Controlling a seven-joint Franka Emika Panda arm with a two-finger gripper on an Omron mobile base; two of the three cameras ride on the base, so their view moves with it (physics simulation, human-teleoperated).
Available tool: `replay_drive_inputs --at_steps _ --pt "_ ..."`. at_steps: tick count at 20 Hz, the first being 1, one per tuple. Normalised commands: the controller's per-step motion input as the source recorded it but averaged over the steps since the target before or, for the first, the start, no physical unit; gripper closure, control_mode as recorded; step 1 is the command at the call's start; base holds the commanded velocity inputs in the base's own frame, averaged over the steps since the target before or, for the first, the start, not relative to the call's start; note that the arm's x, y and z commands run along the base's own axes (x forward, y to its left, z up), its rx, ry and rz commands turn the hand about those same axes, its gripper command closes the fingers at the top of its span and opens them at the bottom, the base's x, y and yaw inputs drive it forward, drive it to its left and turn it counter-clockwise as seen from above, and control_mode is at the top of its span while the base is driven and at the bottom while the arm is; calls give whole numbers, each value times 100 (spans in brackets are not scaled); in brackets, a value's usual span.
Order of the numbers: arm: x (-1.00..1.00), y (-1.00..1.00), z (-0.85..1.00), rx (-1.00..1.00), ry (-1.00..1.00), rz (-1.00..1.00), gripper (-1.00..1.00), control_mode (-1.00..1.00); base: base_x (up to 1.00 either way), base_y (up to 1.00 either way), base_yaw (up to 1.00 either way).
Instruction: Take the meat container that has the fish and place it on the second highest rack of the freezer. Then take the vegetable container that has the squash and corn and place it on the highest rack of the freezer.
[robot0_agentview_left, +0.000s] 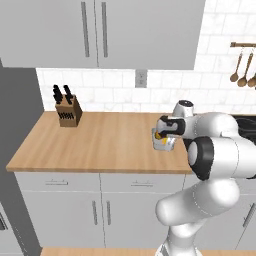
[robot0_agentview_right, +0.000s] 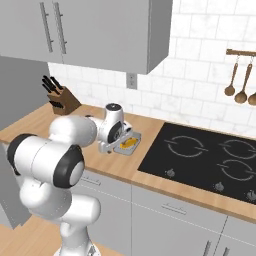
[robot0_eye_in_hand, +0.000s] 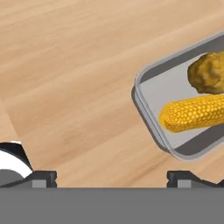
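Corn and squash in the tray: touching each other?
Cannot tell. In the hand view the corn lies just below the squash inside the vegetable container; their outlines come close, but no clear gap or contact shows.

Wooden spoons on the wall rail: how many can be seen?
3, hanging from the rail right of the cabinets, above the cooktop: one, a second beside it, and a third cut by the frame edge. More may hang beyond the edge.

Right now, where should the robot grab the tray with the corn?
Probably the tray's near rim, from above. It's shallow and lies flat on the counter, and the corn and squash fill its middle, so only the thin raised edge is free. The open gripper sits beside it, so it must shift over.
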Motion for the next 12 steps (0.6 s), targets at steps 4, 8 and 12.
replay_drive_inputs --at_steps 4,8,12 --pt "16 -11 -17 0 0 0 -100 -100 0 0 0" --pt "20 -12 -20 0 0 0 -100 -100 0 0 0" --pt "30 -8 -25 0 0 0 -100 -100 0 0 0"
